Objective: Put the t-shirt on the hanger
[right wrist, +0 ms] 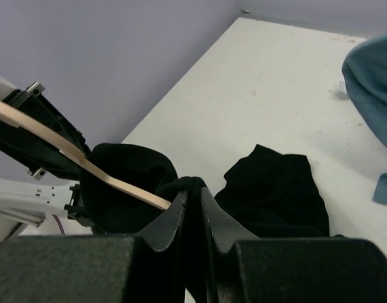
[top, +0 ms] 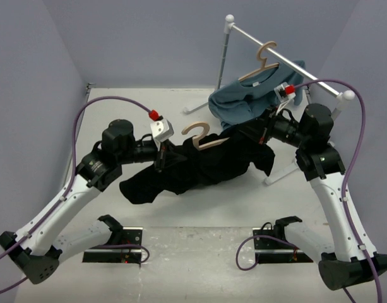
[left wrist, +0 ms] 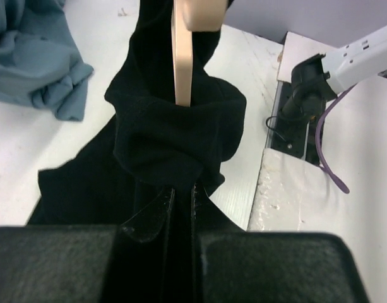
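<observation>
The black t-shirt [top: 199,167] hangs in a bunched band above the table, between my two grippers. The beige wooden hanger [top: 202,137] lies along its top, hook up, with both arms running into the fabric. My left gripper [top: 160,156] is shut on black cloth at the shirt's left end. In the left wrist view [left wrist: 182,192] the hanger's arm [left wrist: 182,63] enters the folds just beyond the jaws. My right gripper [top: 257,130] is shut on the shirt's right end. In the right wrist view [right wrist: 193,192] the hanger arm [right wrist: 86,163] ends at the jaws, and the shirt [right wrist: 275,196] droops below.
A white clothes rail [top: 278,50] stands at the back right. A second wooden hanger [top: 262,63] on it carries the teal-blue shirt [top: 240,104], which touches the black shirt's upper edge. The rail's feet [top: 283,172] spread on the table by my right arm.
</observation>
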You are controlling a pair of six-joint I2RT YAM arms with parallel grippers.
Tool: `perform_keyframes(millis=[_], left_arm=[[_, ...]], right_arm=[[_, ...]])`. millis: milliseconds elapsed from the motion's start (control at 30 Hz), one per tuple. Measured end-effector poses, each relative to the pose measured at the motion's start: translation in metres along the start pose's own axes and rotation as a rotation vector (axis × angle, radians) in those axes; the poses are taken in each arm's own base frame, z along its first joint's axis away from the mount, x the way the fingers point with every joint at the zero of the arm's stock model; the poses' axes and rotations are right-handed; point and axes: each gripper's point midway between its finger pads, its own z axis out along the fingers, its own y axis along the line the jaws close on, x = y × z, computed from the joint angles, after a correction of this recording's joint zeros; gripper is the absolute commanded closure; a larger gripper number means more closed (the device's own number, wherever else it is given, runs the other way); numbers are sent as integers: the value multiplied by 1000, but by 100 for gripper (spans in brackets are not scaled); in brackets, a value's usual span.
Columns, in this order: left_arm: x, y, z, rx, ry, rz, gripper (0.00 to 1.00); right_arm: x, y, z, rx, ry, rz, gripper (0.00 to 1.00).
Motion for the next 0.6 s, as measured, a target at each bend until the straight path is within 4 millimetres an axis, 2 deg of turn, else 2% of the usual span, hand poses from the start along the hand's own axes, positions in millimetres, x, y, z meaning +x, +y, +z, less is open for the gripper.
perform_keyframes(millis=[133,200,267,367,433,533,600], left_arm=[[-28,7,17,33,-42,35,100],[-32,8,21,44,-57,46,100],[-35,8,22,46,-77,49,100],[-32,7,22,50,-96,48,100],[-27,5,23,63,-99,46,100],[-24,1,26,98,-101,50,100],[-25,-6,28,151,-108,60,100]], right_arm=[[-7,6,-5,4,27,-65,54],[-3,1,-6,26,47,-65,44],[3,-13,-6,97,65,-49,36],[9,-35,-9,213,82,-19,31],[10,-39,-13,247,80,-15,28],[2,-22,-23,209,41,-57,23],[-3,4,-28,100,22,-109,22]])
